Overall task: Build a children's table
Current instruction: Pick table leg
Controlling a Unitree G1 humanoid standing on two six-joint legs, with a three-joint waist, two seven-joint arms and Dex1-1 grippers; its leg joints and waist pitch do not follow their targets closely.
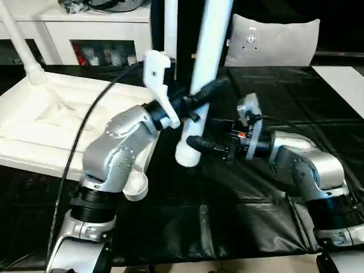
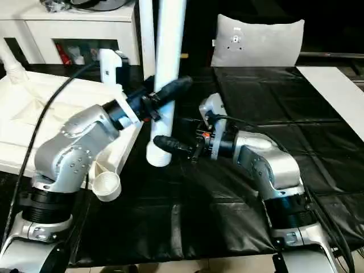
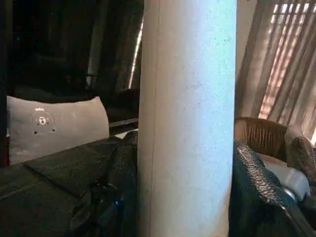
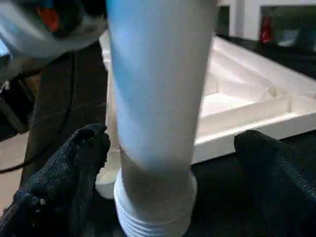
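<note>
The long round tapered white plastic table leg (image 1: 206, 62) is held nearly upright in the middle of the scene, threaded wide end (image 4: 154, 207) down above the black sheet-covered work surface (image 1: 239, 216). The left gripper (image 1: 203, 96) has its two black fingers clamped on the leg partway up the shaft; in the left wrist view the leg sits right between the fingers (image 3: 256, 192), touching both.

The right gripper (image 2: 170, 145) is lower down near the leg's base, jaws spread wide apart. In the right wrist view its fingers (image 4: 64, 173) sit on either side of the leg with visible gaps, so it's around the leg but not gripping.

The white rectangular plastic tabletop with ribbed underside (image 1: 40, 122) lies upside down on the robot's left side, just beside the held leg. One rounded corner socket (image 2: 106, 185) pokes out under the left forearm. Another white leg (image 1: 23, 48) is already stuck into the far corner of the top, leaning off toward the left.

Further back there's a grey square cushion (image 1: 273, 40) propped against the dark background and a white cabinet with glass doors (image 1: 91, 34) with colourful stuff inside that's too small to make out. A black cable (image 1: 85, 131) runs along the left arm.
</note>
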